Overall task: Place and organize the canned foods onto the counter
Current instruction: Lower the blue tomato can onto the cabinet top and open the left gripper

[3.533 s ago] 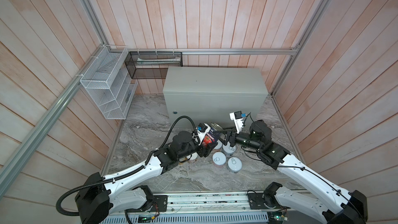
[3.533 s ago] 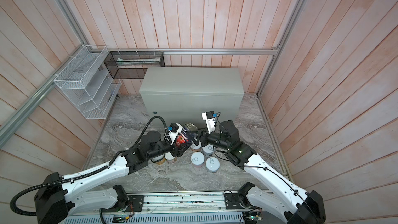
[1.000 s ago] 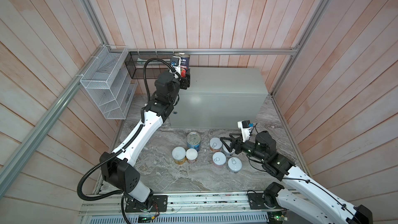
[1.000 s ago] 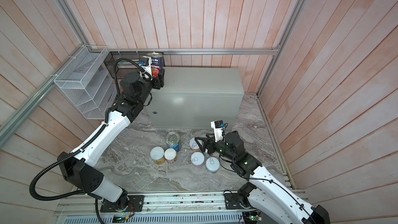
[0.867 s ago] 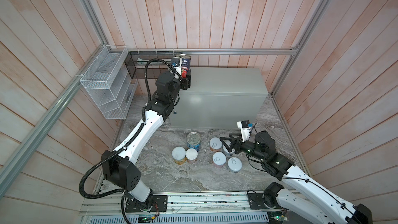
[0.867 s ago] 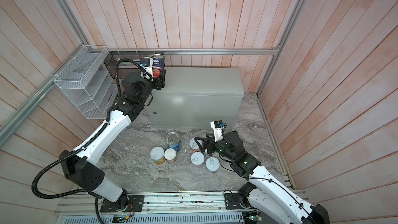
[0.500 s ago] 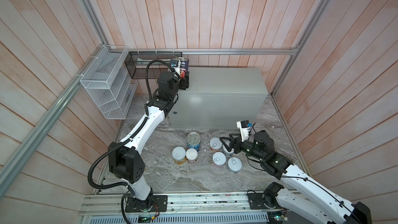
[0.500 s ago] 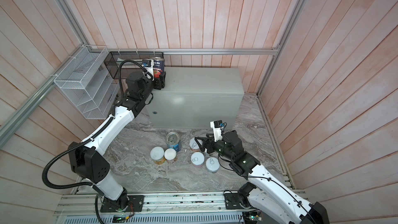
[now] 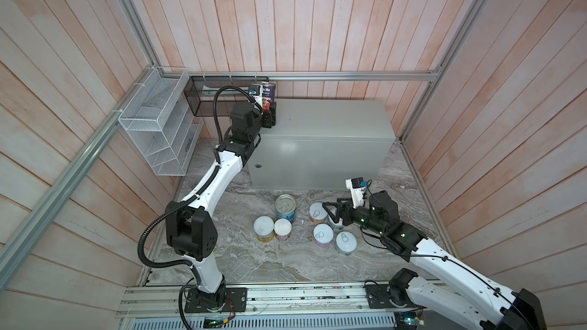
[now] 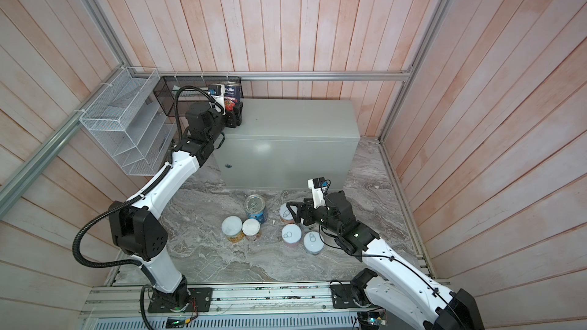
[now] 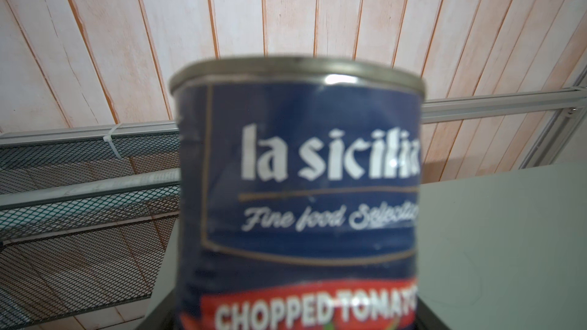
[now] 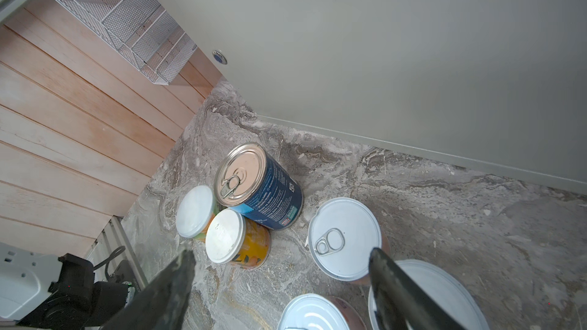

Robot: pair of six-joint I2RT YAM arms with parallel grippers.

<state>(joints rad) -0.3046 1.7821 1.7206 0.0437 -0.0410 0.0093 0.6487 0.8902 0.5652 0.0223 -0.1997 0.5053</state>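
I have the left end effector clamped on the lower part of the tomato can, one finger on each side. The tomato can stands upright, its long axis vertical and its metal rim on top. In the left wrist view its blue label faces the camera the right way up. It sits at the back left corner of the grey-green surface, just beside the black mesh basket, and rises above the end effector. I cannot tell whether its base touches the surface or hangs just over it.

The right end effector is low over the marble surface, its fingers wide apart and holding nothing. Below it are the short cans, all upright with their white pull-tab lids facing up. One lies between the fingertips in the right wrist view and another is partly hidden under the right-hand finger. The blue can stands upright to their left, its pull-tab end up. Just in front of it a pair of white-lidded cans stand side by side, touching or nearly so. All of these stand on the marble in front of the grey-green box
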